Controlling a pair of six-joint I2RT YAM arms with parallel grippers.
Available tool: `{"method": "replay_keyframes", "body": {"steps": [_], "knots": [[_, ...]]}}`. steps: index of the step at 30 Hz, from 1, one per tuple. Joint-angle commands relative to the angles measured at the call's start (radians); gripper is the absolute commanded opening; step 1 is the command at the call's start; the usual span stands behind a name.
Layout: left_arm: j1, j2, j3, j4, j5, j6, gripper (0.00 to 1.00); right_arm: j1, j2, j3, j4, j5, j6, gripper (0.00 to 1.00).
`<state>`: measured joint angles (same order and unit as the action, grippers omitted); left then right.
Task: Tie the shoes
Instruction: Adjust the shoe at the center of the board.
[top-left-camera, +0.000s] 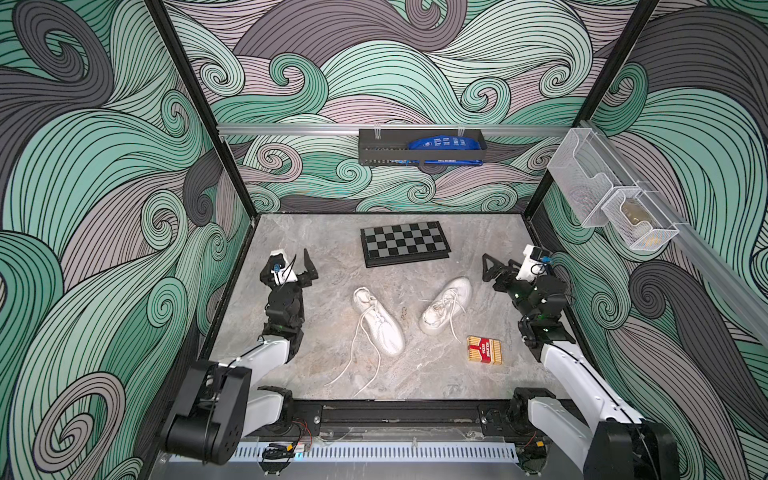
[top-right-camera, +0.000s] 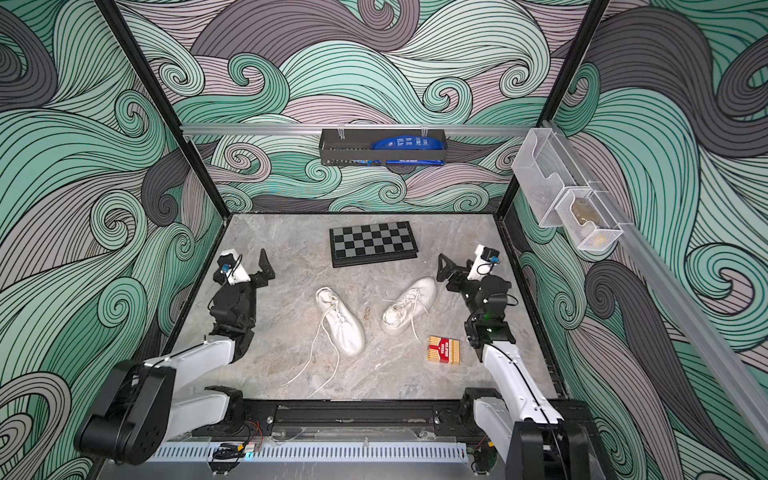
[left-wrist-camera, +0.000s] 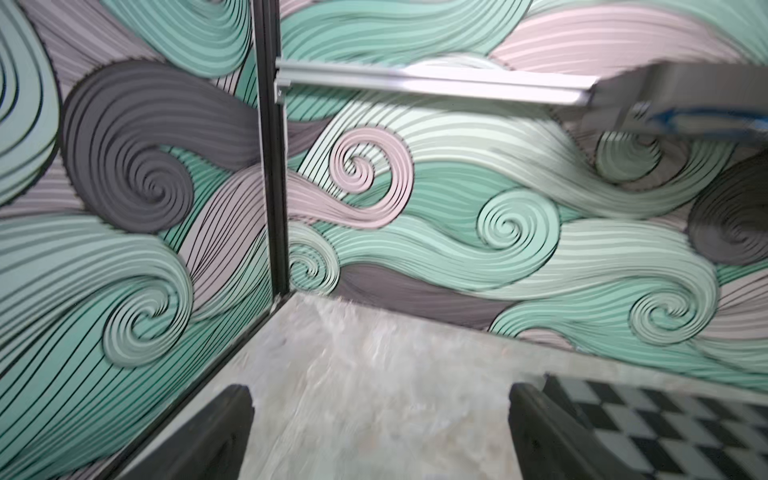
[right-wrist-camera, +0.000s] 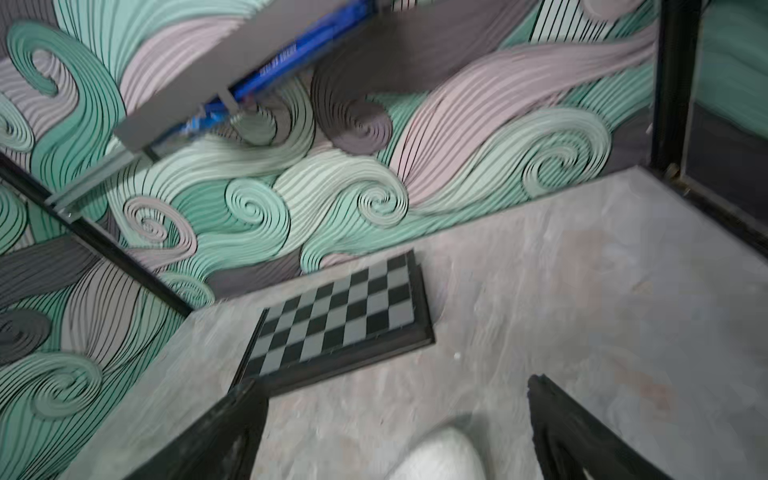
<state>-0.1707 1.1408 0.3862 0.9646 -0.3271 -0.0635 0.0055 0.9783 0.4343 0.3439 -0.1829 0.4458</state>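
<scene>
**Current scene status**

1. Find the shoes at mid-tabletop (top-left-camera: 316, 345). They lie apart and do not touch.
2. The left-side shoe (top-left-camera: 380, 326) (top-right-camera: 341, 328) lies with its toe toward the front edge and its heel opening toward the back. Its laces (top-left-camera: 352, 357) trail loose over the tabletop toward the front edge.
3. The right-side shoe (top-left-camera: 444, 309) (top-right-camera: 407, 307) points its toe toward the back and the right wall. Its laces (top-left-camera: 453, 328) lie loose across the upper.
4. Check the left gripper (top-left-camera: 296, 264) (left-wrist-camera: 380, 415). You will see it near the left wall, well apart from the left-side shoe. Its fingers (left-wrist-camera: 224, 432) are spread wide, with only bare tabletop between them.
5. Check the right gripper (top-left-camera: 496, 270) (right-wrist-camera: 395, 415). It hovers well above the tabletop, clear of the right-side shoe. Its fingers (right-wrist-camera: 573, 432) are spread wide, and in the right wrist view the white toe (right-wrist-camera: 436, 457) shows between them without touching either finger.
6. A chessboard (top-left-camera: 405, 243) lies at the back centre.
7. A red card box (top-left-camera: 484, 350) lies near the heel of the right-side shoe.
</scene>
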Motion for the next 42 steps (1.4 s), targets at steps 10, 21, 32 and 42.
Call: {"method": "replay_keyframes", "body": {"steps": [10,21,32,42], "knots": [[-0.163,-0.033,0.232,-0.715,0.753,-0.190,0.99,0.283,0.180,0.059,-0.327,-0.101,0.036,0.82],[-0.323,-0.012,0.150,-0.675,0.843,-0.245,0.99,0.370,0.222,0.060,-0.340,0.061,0.077,0.53],[-0.344,0.005,0.143,-0.690,0.839,-0.218,0.99,0.405,0.311,0.102,-0.344,0.078,-0.017,0.25],[-0.348,0.021,0.141,-0.690,0.852,-0.204,0.99,0.506,0.334,0.211,-0.348,-0.063,-0.297,0.00]]}}
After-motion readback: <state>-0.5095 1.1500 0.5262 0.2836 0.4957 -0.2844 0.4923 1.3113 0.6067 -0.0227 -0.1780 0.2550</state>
